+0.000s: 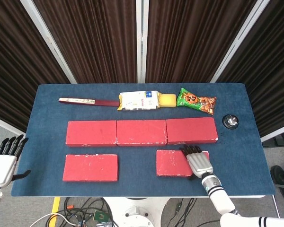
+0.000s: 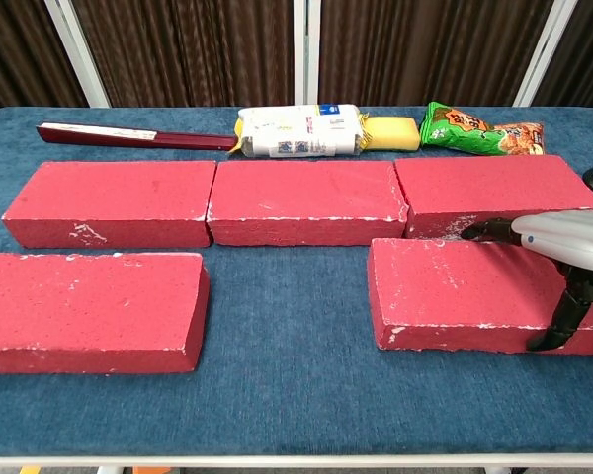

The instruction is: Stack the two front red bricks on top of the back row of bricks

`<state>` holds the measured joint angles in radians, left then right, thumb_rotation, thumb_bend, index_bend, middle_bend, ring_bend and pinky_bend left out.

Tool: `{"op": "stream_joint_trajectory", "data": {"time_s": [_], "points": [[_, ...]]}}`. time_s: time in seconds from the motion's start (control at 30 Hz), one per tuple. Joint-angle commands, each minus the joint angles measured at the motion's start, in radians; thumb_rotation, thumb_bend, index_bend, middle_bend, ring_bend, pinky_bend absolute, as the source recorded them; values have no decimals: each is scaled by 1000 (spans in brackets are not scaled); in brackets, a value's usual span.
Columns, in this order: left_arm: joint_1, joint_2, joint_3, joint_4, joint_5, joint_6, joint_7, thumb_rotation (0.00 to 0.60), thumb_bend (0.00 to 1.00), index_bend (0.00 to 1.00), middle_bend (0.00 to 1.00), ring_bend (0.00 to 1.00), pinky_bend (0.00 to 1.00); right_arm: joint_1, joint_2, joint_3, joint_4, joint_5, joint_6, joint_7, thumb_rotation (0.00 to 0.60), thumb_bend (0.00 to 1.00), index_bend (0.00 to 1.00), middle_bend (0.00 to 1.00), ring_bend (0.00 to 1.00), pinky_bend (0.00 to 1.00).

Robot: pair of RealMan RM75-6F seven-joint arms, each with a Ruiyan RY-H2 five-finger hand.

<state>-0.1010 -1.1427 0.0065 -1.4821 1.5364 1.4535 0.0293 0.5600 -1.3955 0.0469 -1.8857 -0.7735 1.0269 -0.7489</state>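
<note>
Three red bricks form the back row [image 1: 141,132] [image 2: 306,202], set end to end. In front lie the front left brick [image 1: 90,167] [image 2: 89,311] and the front right brick [image 1: 173,163] [image 2: 455,291]. My right hand [image 1: 199,161] [image 2: 563,237] lies across the right end of the front right brick. Its fingers reach the brick's back edge and its thumb presses the front face, so it grips the brick, which rests flat on the table. My left hand [image 1: 4,163] hangs off the table's left edge, fingers spread and holding nothing.
Along the back of the blue table [image 1: 47,109] lie a long dark red stick [image 1: 89,101], a white packet [image 1: 138,100], a yellow block [image 1: 168,100] and a green snack bag [image 1: 195,101]. A small round black object [image 1: 230,121] sits at the right.
</note>
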Motion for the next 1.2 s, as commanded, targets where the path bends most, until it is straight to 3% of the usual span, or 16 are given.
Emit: {"op": "stream_joint_trajectory", "data": {"time_s": [0.03, 0.2, 0.37, 0.5, 0.7, 0.83, 0.97, 1.2], "points": [[0, 0, 0, 0, -1, -1, -1, 600, 0, 7, 8, 0, 20, 7, -5, -7, 10, -7, 0, 11, 600, 0, 0, 10, 0, 0], [0, 0, 0, 1, -4, -6, -2, 600, 0, 8, 8, 0, 21, 11, -14, -16, 27, -30, 7, 44, 600, 0, 0, 76, 0, 2], [-3, 0, 3, 6, -7, -17, -10, 600, 0, 7, 6, 0, 21, 14, -17, -22, 40, -52, 8, 76, 600, 0, 0, 137, 15, 96], [-3, -2, 3, 12, -9, -20, -15, 600, 0, 7, 4, 0, 21, 10, -31, -26, 58, -80, 26, 96, 600, 1, 0, 181, 80, 148], [-2, -1, 2, 14, -8, -18, -18, 600, 0, 7, 4, 0, 21, 3, -50, -37, 83, -121, 44, 119, 600, 42, 0, 315, 238, 350], [-2, 3, 3, 9, -7, -17, -18, 600, 0, 7, 4, 0, 21, -4, -46, -46, 79, -141, 58, 128, 600, 46, 0, 335, 278, 380], [-1, 8, 4, 3, -4, -15, -17, 600, 0, 7, 4, 0, 21, -23, -11, -53, 38, -201, 91, 155, 600, 55, 0, 349, 291, 386], [-4, 24, 4, -15, -5, -21, -12, 600, 0, 8, 4, 0, 21, -48, 142, -51, -104, -330, 163, 177, 600, 58, 0, 367, 290, 364]]}}
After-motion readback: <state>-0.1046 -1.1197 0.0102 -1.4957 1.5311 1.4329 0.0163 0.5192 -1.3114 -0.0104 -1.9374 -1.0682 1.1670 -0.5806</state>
